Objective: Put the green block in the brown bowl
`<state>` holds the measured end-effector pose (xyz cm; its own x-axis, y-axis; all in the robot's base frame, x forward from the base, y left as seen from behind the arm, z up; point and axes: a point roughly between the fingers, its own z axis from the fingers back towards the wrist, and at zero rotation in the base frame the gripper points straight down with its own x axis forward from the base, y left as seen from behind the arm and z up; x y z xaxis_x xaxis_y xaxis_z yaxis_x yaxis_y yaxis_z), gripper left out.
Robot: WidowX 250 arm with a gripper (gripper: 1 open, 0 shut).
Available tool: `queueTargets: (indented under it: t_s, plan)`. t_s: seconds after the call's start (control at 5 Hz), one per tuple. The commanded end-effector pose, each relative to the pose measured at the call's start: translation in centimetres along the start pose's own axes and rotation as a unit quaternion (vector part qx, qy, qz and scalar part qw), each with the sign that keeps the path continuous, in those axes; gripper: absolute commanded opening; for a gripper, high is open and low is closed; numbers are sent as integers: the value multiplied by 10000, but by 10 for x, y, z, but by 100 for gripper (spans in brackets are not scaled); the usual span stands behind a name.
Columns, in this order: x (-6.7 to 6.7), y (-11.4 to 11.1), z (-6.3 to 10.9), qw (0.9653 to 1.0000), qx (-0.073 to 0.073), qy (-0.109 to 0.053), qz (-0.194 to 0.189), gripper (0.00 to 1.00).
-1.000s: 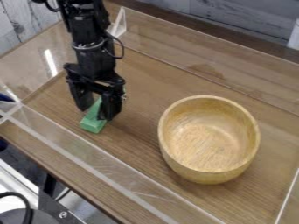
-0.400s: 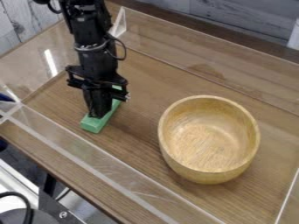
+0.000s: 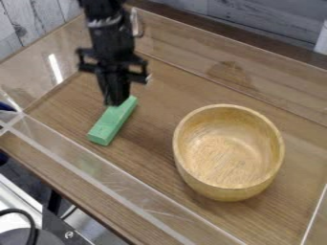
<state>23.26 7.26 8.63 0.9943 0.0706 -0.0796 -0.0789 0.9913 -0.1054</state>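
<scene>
In the camera view, the brown bowl (image 3: 228, 153) is sitting open side up on the counter (image 3: 166, 196), presumably for receiving the green block (image 3: 113, 122). The block is lying flat beside it, apparently because nothing is gripping it; the closed, seemingly bare jaws are hovering just beyond its far end

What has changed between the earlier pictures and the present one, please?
The gripper has drawn up and away from the green block, toward the top of the picture, leaving the block on the table, more fully in view. The block and the brown bowl stayed where they were.
</scene>
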Motion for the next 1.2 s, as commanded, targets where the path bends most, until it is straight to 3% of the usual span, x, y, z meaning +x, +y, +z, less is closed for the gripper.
queueTargets:
  t_s: [0.0,0.2,0.4,0.6,0.8,1.0]
  plan:
    - [19,-27,33,9990,75,-408,-170,0]
    - [15,-10,26,9990,85,-412,-137,0]
    - [12,8,20,9990,147,-429,-14,100]
    - [12,14,17,9990,163,-418,20,0]
    - [12,14,15,9991,170,-392,17,0]
    - [12,17,12,9992,187,-348,5,100]
